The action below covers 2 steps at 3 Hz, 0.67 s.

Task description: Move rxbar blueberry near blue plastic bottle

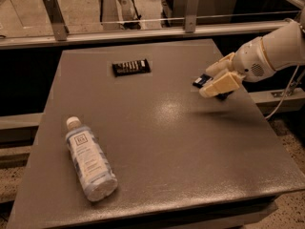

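The rxbar blueberry (203, 81) is a small dark navy wrapper with white print, lying near the table's right edge, mostly covered by my gripper. My gripper (217, 76) hovers right over it with its cream fingers (222, 84) apart, one on each side of the bar; it looks open, not closed on the bar. The blue plastic bottle (89, 159) lies on its side at the front left of the table, white cap pointing to the back, far from the bar.
A black bar wrapper with white lettering (131, 67) lies at the back middle of the grey table (162, 147). A metal rail with posts (143, 30) runs behind the table. My arm comes in from the right.
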{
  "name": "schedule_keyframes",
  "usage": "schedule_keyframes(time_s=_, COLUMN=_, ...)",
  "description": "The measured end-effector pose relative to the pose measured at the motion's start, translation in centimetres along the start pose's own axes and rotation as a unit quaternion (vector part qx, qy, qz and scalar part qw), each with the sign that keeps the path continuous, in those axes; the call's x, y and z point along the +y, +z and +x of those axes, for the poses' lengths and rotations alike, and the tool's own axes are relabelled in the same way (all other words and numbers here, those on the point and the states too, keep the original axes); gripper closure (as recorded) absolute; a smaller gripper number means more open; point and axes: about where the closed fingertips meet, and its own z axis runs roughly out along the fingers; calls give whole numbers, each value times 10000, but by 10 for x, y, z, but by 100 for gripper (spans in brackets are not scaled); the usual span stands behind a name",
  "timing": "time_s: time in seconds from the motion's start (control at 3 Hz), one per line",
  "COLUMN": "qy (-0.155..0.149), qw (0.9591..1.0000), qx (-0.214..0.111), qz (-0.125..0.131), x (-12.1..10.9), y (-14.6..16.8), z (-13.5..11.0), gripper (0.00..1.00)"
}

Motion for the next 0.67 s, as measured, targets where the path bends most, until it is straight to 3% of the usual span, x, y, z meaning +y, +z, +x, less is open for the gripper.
schedule_keyframes(time_s=0.33, qy=252, qw=9995, qx=54, qz=208, x=-23, y=1, z=25, gripper=0)
schedule_keyframes(time_s=0.67, qy=461, qw=9984, qx=99, qz=301, x=-42, y=10, z=44, gripper=0)
